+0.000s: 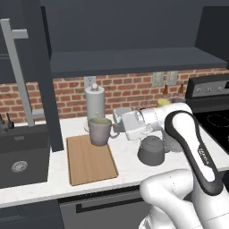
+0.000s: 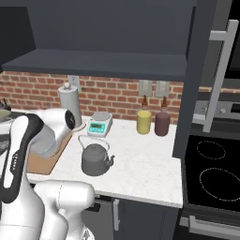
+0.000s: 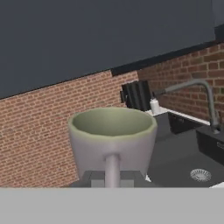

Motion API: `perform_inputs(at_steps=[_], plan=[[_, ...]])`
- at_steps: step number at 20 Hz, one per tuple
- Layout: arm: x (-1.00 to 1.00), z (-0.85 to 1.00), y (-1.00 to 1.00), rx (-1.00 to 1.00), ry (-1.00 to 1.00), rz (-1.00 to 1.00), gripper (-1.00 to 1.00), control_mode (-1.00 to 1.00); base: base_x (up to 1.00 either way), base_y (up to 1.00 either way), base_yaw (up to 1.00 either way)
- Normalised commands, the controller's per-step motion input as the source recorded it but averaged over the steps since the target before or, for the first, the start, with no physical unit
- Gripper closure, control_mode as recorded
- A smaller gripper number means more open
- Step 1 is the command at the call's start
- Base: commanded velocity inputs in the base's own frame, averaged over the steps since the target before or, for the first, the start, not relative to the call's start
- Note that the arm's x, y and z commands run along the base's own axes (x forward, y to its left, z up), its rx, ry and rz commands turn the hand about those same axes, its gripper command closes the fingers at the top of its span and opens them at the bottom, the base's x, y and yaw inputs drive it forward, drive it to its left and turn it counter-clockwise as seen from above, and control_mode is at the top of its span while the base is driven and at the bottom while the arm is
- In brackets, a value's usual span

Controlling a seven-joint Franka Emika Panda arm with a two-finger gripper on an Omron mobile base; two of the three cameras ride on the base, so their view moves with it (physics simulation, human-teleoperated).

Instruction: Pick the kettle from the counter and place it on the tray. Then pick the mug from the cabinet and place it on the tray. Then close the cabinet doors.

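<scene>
Cabinet doors (image 1: 42, 76) stood open on both sides of me, the largest hazard I could see: one tall panel with its silver bar handle hung just left of the tray (image 1: 91, 159), and I judged that a wide swing of the arm near it could clip the panel. The counter (image 2: 140, 159) came next, where the kettle (image 2: 96, 159) sat on bare marble to the right of the tray and not on it; from how things lay, I judged that step was not done, and the forearm passing above could catch its thin wire handle. The tray lay flat with its far edge under the mug (image 1: 100, 131), which the gripper (image 1: 117, 133) held by its side handle, jaws clamped tight on it. The mug's base did not touch the board but hovered above it. I feared a release from any height would tip it, since it was still held up in the air above the board. In the hand view the mug (image 3: 112, 138) blocked the board beneath, and the fingertips were cut off low in the picture. The right base view showed only a bit of the mug's rim at its left edge, above the arm.
</scene>
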Motion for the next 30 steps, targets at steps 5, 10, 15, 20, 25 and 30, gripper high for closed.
perform_inputs(at_steps=[5,10,15,20,25,30], plan=[[0.0,-0.53,0.19,0.0,0.0,0.32,1.0,-1.0,0.0,0.0,0.0],[0.01,-0.49,0.06,0.0,0.0,0.15,1.0,-1.0,0.0,0.0,0.0],[0.02,-0.33,0.0,-0.03,-0.06,-0.04,1.0,-1.0,0.0,0.0,0.0],[0.18,-0.31,0.0,-0.07,-0.01,-0.15,1.0,-1.0,0.0,0.0,0.0],[0.37,-0.41,0.03,-0.06,0.01,-0.14,1.0,-1.0,0.0,0.0,0.0],[0.5,-0.43,0.01,-0.03,0.02,-0.06,1.0,-1.0,0.0,0.0,0.0]])
